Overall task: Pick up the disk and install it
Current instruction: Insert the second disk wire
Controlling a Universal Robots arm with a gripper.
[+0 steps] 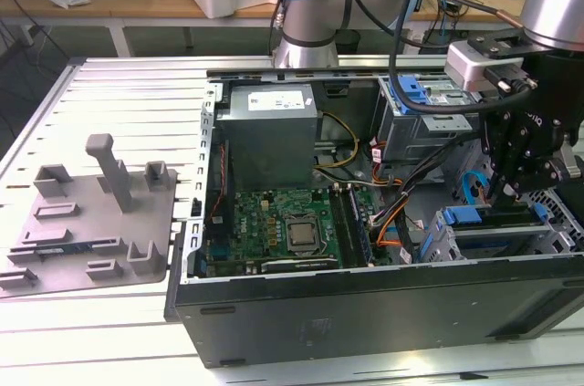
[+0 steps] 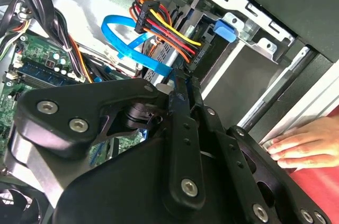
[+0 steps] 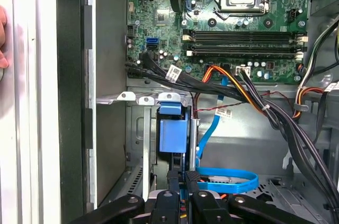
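Observation:
The disk (image 3: 172, 134) stands on edge in the drive bay of the open computer case (image 1: 365, 299), and its blue carrier frame faces the first wrist view. My gripper (image 3: 183, 181) sits right over it, its two black fingers drawn close together on the carrier's thin edge. In the exterior view the gripper (image 1: 509, 193) hangs low over the blue-framed bay (image 1: 484, 218) at the case's front corner, on the exterior view's right. In the second wrist view the fingers (image 2: 179, 94) reach down beside a blue flat cable (image 2: 130, 41) and a bundle of coloured power wires (image 2: 169, 28).
A person's hand (image 2: 302, 144) rests on the white table beyond the case, fingertips (image 3: 2, 38) at the edge. The motherboard (image 1: 283, 226), the power supply (image 1: 272, 135) and black cable bundles (image 3: 254, 99) fill the case. A grey peg fixture (image 1: 91, 222) lies on the exterior view's left.

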